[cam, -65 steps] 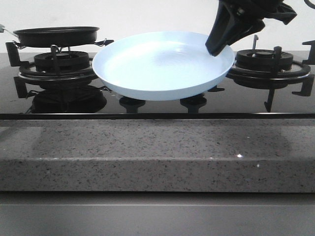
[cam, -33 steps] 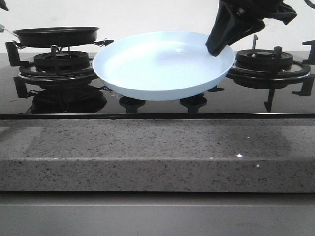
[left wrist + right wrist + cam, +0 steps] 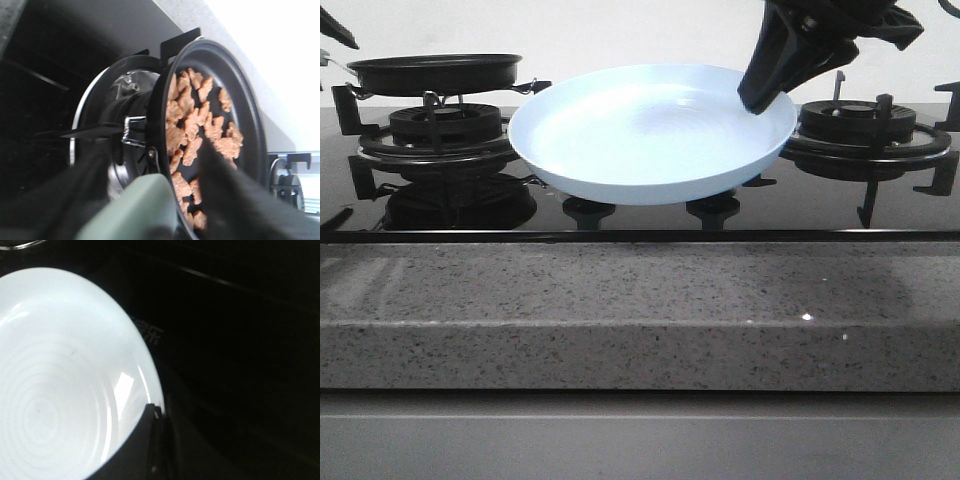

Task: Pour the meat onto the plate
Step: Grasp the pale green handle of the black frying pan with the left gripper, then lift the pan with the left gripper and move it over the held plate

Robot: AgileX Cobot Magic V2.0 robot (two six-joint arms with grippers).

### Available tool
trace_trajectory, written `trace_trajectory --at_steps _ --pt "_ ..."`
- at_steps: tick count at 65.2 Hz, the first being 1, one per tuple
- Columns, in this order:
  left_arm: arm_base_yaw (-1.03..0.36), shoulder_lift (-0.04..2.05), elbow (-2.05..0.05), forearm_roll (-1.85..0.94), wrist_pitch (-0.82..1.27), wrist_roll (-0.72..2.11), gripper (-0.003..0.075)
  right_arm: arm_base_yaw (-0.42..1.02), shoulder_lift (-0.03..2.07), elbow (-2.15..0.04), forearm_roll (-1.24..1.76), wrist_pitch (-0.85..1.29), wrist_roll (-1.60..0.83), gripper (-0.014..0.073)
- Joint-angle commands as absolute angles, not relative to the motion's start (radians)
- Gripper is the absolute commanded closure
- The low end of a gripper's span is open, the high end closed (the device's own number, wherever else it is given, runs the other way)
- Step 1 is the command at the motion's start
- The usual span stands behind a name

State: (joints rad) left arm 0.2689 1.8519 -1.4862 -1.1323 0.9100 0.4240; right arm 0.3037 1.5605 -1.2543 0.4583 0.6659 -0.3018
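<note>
The pale blue plate [image 3: 640,130] hangs tilted above the stove between the two burners. My right gripper [image 3: 760,98] is shut on its right rim. The right wrist view shows the plate [image 3: 60,365] empty and the gripper [image 3: 155,412] clamped on its edge. The meat [image 3: 192,122], many reddish-brown pieces, lies in the black frying pan [image 3: 435,70] on the left burner. My left gripper [image 3: 155,165] is open, its fingers on either side of the pan's pale green handle [image 3: 137,210]. Only its tip [image 3: 335,28] shows in the front view.
The left burner grate [image 3: 440,130] carries the pan. The right burner grate [image 3: 865,125] stands behind the plate's right side. A black glass hob [image 3: 800,205] lies below. A grey speckled counter edge [image 3: 640,310] runs along the front.
The tip of my left gripper has come into the front view at the top left, above the pan's handle. The plate and right gripper have not moved.
</note>
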Motion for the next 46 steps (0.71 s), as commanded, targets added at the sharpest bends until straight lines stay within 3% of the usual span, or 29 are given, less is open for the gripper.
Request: trace_trajectory --at_steps 1,24,46 --pt "0.270 1.806 -1.519 -1.207 0.919 0.427 0.0476 0.301 1.515 -1.280 0.490 0.621 -0.315 0.0663" --pt "0.270 1.804 -1.519 -1.213 0.987 0.431 0.0741 0.301 1.515 -1.280 0.490 0.621 -0.315 0.0663" --pt "0.306 1.698 -1.519 -1.272 1.008 0.453 0.0741 0.301 1.515 -1.280 0.490 0.621 -0.315 0.0663"
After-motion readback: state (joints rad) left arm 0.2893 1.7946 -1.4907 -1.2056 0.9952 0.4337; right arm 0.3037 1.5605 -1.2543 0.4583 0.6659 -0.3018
